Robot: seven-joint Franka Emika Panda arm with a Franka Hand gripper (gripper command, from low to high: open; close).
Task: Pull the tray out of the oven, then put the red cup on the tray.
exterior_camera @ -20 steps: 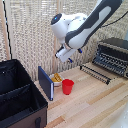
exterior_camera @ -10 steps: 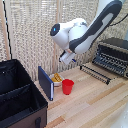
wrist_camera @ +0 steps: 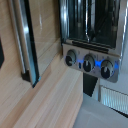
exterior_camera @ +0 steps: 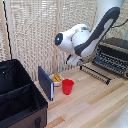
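One red cup (exterior_camera: 67,86) waits on the tabletop (exterior_camera: 95,105) while the arm has moved toward the oven (exterior_camera: 114,55); the hand's state I cannot tell.

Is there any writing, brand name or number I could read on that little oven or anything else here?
None can be read in either view.
The oven: no legible brand or label on its front.
The oven's knobs: small blue marks show beside them in the wrist view, too blurred to read.
The red cup: plain, no print.
The black fabric bin and the dark blue board: no visible text.
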